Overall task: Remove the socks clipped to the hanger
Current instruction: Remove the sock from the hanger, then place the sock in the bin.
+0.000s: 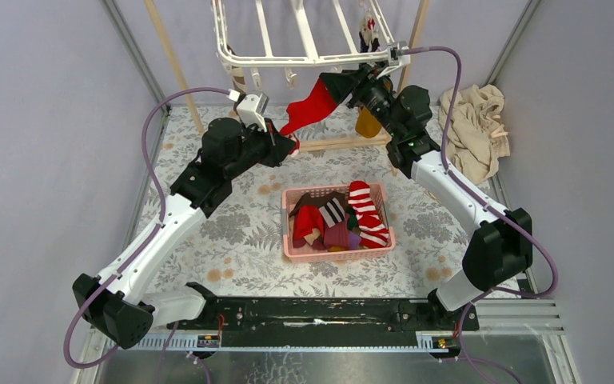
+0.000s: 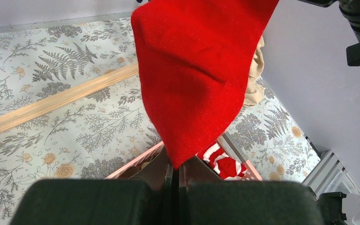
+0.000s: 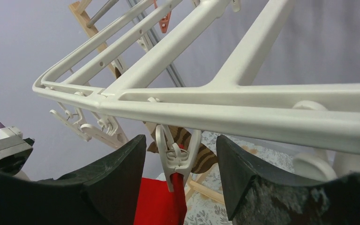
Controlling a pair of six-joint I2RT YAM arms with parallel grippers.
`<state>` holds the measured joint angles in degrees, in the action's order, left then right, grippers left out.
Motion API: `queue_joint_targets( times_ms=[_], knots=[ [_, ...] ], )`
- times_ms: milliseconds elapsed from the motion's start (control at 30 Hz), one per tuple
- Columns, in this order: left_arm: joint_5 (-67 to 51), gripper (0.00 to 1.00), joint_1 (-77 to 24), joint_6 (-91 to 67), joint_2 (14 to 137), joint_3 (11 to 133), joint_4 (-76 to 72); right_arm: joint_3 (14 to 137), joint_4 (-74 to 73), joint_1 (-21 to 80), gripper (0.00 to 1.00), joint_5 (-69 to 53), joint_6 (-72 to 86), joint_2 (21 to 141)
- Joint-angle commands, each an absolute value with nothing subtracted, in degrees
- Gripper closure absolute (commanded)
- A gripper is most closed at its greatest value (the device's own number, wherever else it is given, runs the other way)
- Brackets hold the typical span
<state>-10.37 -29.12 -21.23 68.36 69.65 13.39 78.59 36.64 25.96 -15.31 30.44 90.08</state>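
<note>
From above, I count one white barred plastic hanger (image 1: pixel 304 59) at twelve o'clock, with one red sock (image 1: pixel 312 109) beneath. Left wrist: my left gripper (image 2: pixel 175 169) is pinched tight on its knit tip. Right wrist: my right gripper (image 3: pixel 180 140) gapes around one white clip (image 3: pixel 174 161).

A table (image 1: pixel 232 232) covered in a cloth printed with grey ferns and yellow flowers carries everything. A pink basket (image 1: pixel 336 254) sits on it, below and nearer than the fingers of the left gripper (image 1: pixel 290 146); in the left wrist view its rim (image 2: pixel 136 161) shows just beyond those fingers (image 2: pixel 157 169). A pale wooden bar (image 1: pixel 344 144) lies flat on the cloth under the fingers of the right gripper (image 1: pixel 348 82) and runs on to the left of the left fingers. A crumpled beige cloth (image 1: pixel 472 128) lies well to the right of the right fingers, against the wall.
</note>
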Motion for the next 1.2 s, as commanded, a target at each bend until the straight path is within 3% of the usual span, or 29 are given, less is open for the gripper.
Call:
queue_joint_targets(
  times_ms=[0,167,367,433,500,533,600,667,900,1167],
  knots=[
    [-11.44,0.98,-28.62,-21.45,67.62,69.20,12.65,80.38,41.48,26.46,0.36,-12.69,30.53,88.71],
    [-11.34,0.98,-28.65,-21.49,67.85,68.98,12.68,79.64,41.92,26.46,0.41,-11.75,30.41,87.99],
    [-11.73,0.98,-28.65,-21.58,67.56,68.68,12.85,79.61,41.57,26.44,0.82,-11.58,30.51,87.87],
    [-12.18,0.98,-28.65,-21.69,67.27,68.66,12.96,79.39,41.57,26.45,0.84,-11.76,30.56,87.89],
    [-12.91,0.98,-28.65,-21.87,66.99,68.66,13.40,79.21,41.40,26.50,0.80,-11.74,30.79,87.81],
    [-13.41,0.98,-28.59,-22.03,66.67,68.68,13.56,78.99,41.40,26.46,0.73,-11.71,30.86,87.68],
    [-15.44,0.98,-28.65,-22.84,66.08,68.54,13.43,78.67,40.47,26.41,0.42,-12.07,30.97,87.23],
    [-19.44,0.98,-28.72,-24.84,65.84,68.40,12.35,78.35,38.10,26.45,0.32,-12.80,30.09,86.25],
    [-23.63,0.96,-33.83,-27.70,66.40,67.07,10.34,68.66,29.89,25.45,0.25,-10.43,27.19,77.58],
    [-20.45,0.90,-41.73,-30.38,66.68,58.98,6.40,53.81,34.39,10.28,0.24,-18.66,37.72,68.35]
  ],
)
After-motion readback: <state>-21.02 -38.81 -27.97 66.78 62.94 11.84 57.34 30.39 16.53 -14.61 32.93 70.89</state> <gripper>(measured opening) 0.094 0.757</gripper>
